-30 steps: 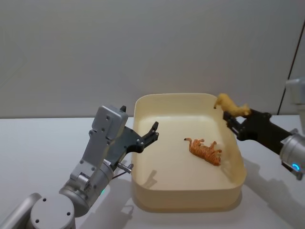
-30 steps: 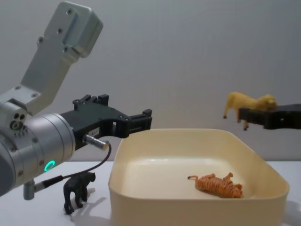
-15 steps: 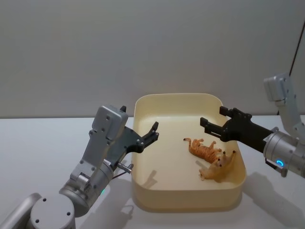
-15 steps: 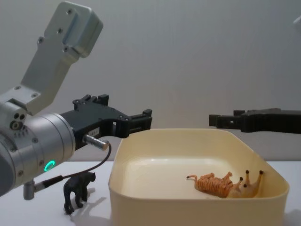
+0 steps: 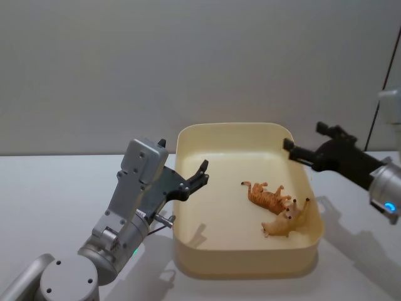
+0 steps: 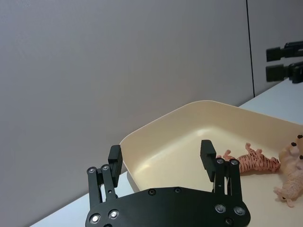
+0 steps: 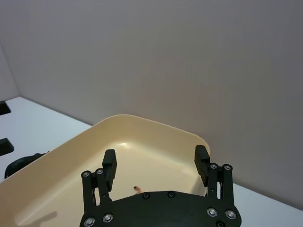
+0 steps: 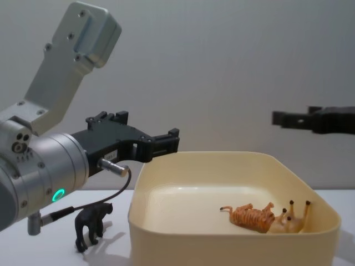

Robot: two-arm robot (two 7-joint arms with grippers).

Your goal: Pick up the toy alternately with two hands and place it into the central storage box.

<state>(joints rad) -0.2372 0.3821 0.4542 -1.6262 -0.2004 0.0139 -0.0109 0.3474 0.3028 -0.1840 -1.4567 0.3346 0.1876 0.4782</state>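
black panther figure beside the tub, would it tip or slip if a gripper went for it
The black panther figure stands upright on thin legs on the table, so a sideways nudge would probably topple it. It looks like rigid moulded plastic, likely stiff and light for its size. Its smooth, narrow body might slip out of a loose pinch.

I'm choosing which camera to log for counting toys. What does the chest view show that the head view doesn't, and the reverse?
Chest view, not head: a black animal figure standing on the table left of the storage box, below the left arm. Head view, not chest: the right arm's silver wrist with its blue light. Both: the box holding the tiger and the yellow lion, which lies legs up; the left gripper open by the box's left rim; the right gripper open above its right side.
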